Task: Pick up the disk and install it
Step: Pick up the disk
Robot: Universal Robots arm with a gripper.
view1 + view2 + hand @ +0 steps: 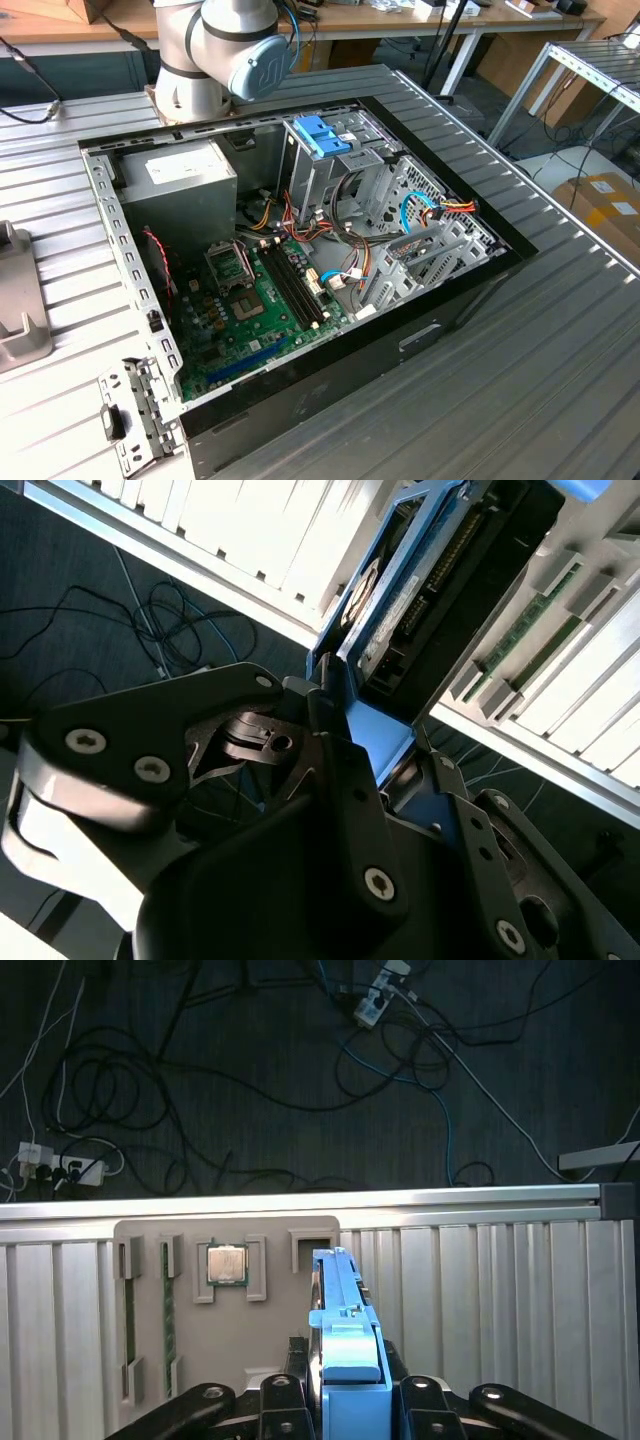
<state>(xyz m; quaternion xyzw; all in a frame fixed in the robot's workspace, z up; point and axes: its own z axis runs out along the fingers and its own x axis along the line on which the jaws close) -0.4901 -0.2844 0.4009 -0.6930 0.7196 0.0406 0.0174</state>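
End effector: pinched onto the disk from both flat sides, as seen in both wrist views.
Disk: gripped on edge between the fingers, with its blue bracket nearest the end effector.
Long axis: directed straight out from the end effector.
Beyond the disk: a fixture plate with a processor chip is seen on the ribbed tabletop; contact cannot be told.
Computer case: laid open; its direction from the end effector cannot be told.

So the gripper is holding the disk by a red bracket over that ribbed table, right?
Not quite: the bracket is blue, not red. The first wrist view shows the gripper holding the disk by its blue bracket over the ribbed table.
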